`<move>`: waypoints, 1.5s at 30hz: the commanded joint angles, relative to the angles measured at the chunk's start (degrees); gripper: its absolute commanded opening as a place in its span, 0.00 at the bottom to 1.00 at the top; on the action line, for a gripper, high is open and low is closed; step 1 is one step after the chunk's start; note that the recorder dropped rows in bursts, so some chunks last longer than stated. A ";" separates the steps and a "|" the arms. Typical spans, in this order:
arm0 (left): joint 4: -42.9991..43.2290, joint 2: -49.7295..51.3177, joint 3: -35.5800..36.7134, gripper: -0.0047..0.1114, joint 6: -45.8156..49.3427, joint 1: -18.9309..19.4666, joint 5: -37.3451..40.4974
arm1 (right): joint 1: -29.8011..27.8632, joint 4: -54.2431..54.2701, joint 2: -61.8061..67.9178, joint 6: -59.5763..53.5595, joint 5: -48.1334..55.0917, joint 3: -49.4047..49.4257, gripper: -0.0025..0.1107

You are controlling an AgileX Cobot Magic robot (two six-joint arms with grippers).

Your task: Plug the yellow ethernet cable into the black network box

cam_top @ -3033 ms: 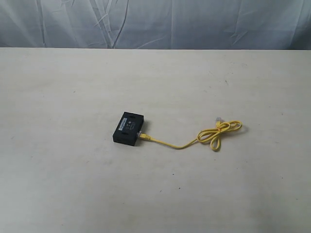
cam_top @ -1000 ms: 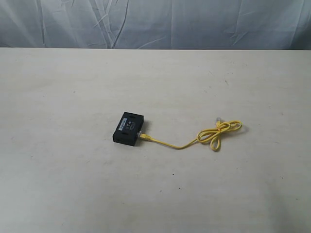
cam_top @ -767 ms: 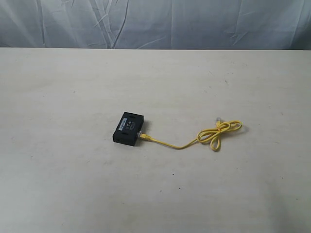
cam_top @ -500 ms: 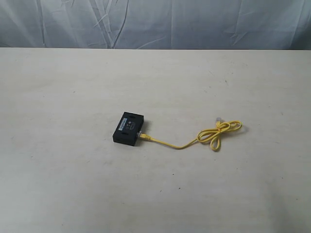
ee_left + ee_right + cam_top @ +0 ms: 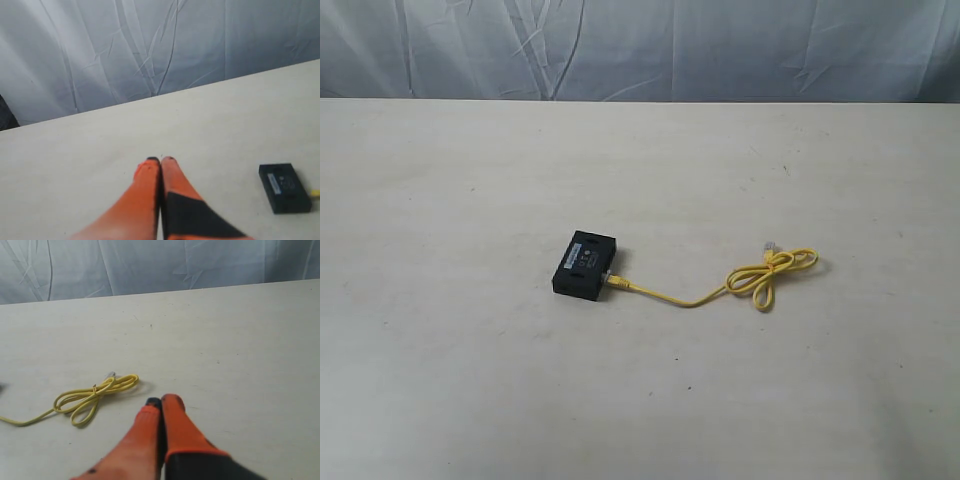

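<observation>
1. As seen from the exterior view, the yellow cable (image 5: pixel 695 298) runs rightward from the black box (image 5: pixel 584 265) on the surface (image 5: pixel 470 380), its plug touching the box.
2. Left wrist view: left end effector (image 5: pixel 160 161) closed, empty; box near.
3. Right wrist view: right end effector (image 5: pixel 162 401) closed, empty, nearer the cable's looped bundle.

Pale tabletop (image 5: pixel 470 380); wrinkled grey-blue fabric backdrop (image 5: pixel 640 45) behind far edge.
</observation>
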 commanded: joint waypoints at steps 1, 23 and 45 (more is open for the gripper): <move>3.75 -7.95 10.77 0.04 -0.03 0.38 -3.94 | 0.08 0.00 -0.33 -0.14 -0.90 0.23 0.02; 6.69 -26.43 26.36 0.04 -0.17 3.32 -7.24 | 0.08 0.31 -0.33 -0.14 -0.90 0.23 0.02; 15.00 -26.43 26.36 0.04 -23.46 3.32 -7.62 | 0.08 0.54 -0.33 -0.15 -0.78 0.23 0.02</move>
